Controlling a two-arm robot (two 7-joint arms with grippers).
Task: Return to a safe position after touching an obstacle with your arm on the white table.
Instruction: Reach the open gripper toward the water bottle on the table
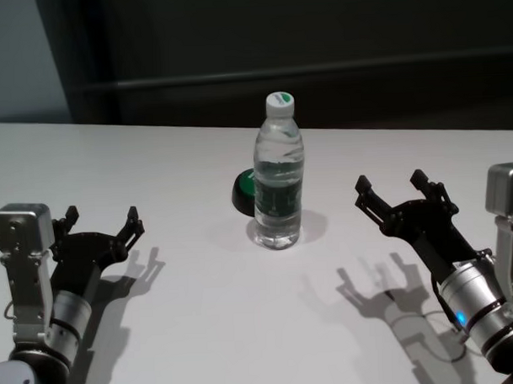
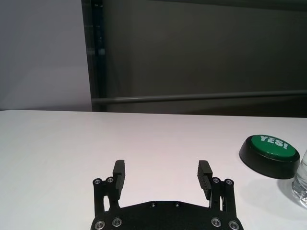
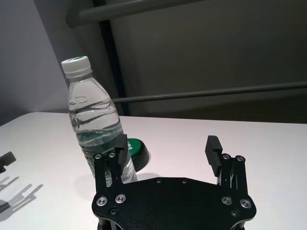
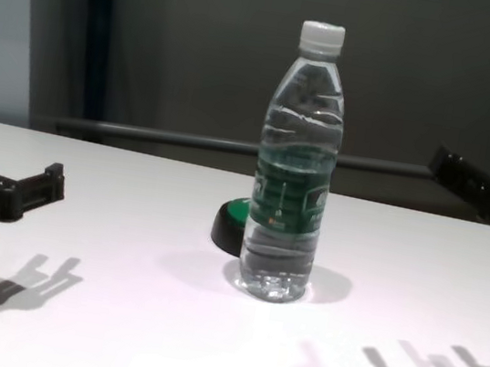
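Both forearms fill the near corners of the head view, and the left gripper (image 1: 102, 224) and right gripper (image 1: 395, 190) hover low over the white desk (image 1: 202, 329), each with jaws wide and empty. Between them, well apart from either, the water bottle (image 1: 279, 174) stands upright mid-desk, a black puck with a green top (image 1: 242, 191) just behind its base.

From the left wrist, spread fingers (image 2: 118, 173) point across bare desk; the puck's top reads "YES!" (image 2: 271, 154), a detail no other view gives, and only a sliver of bottle shows at the edge.

From the right wrist, the bottle (image 3: 96, 129) looms close beyond one finger, nearer than the head view suggests, though I cannot tell contact from it.

The chest view shows the bottle (image 4: 294, 163) steady and upright, grippers at the far margins.

My judgement: the retreat seems largely done; what remains calls for keeping both arms withdrawn, clear of the bottle.
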